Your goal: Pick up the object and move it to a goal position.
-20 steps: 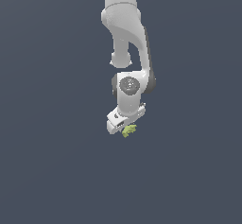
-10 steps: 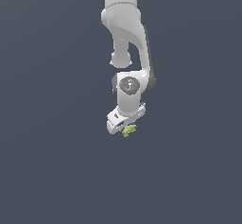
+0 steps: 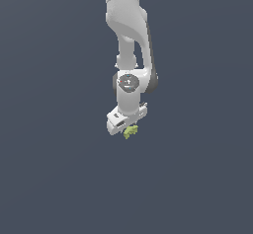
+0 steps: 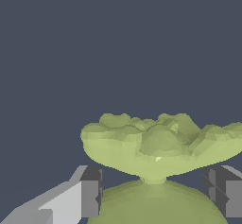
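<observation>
The object is a small yellow-green lumpy piece just under the white arm's hand in the exterior view. My gripper points down and closes on it from both sides. In the wrist view the object fills the space between the two grey fingers, with a wide ruffled upper part and a rounded lower lobe that reaches both pads. My gripper is shut on the object. Whether the object rests on the floor or hangs above it cannot be told.
A plain dark grey-blue surface lies all around. The white arm comes down from the upper edge of the exterior view.
</observation>
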Controlling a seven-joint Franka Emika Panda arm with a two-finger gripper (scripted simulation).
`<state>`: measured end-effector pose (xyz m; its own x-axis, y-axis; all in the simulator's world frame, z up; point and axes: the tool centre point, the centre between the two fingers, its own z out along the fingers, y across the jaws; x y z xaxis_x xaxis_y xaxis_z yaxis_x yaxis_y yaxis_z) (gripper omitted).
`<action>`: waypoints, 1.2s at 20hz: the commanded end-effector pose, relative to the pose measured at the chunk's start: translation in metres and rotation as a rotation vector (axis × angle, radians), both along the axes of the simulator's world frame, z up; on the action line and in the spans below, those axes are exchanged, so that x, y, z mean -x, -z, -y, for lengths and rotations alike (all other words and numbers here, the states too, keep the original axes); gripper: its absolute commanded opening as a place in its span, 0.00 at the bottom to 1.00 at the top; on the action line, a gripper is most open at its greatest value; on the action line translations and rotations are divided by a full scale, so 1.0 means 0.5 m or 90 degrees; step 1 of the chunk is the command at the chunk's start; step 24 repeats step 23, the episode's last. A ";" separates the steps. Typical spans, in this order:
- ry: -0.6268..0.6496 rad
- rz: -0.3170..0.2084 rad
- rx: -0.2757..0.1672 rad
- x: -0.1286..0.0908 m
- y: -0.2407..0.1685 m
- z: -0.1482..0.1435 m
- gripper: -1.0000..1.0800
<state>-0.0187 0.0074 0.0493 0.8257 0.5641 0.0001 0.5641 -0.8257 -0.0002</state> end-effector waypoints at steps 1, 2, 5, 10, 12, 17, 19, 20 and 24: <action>0.001 0.000 0.000 0.020 -0.009 0.023 0.00; 0.001 0.000 0.000 0.030 -0.014 0.033 0.00; 0.001 0.000 0.000 0.065 -0.029 0.072 0.00; 0.001 0.000 0.000 0.120 -0.054 0.134 0.00; 0.001 0.000 0.000 0.139 -0.063 0.155 0.00; 0.001 0.000 0.000 0.172 -0.079 0.195 0.00; 0.001 0.000 0.000 0.179 -0.084 0.205 0.00; 0.001 0.000 0.000 0.182 -0.085 0.209 0.00; 0.001 0.000 0.000 0.184 -0.087 0.213 0.00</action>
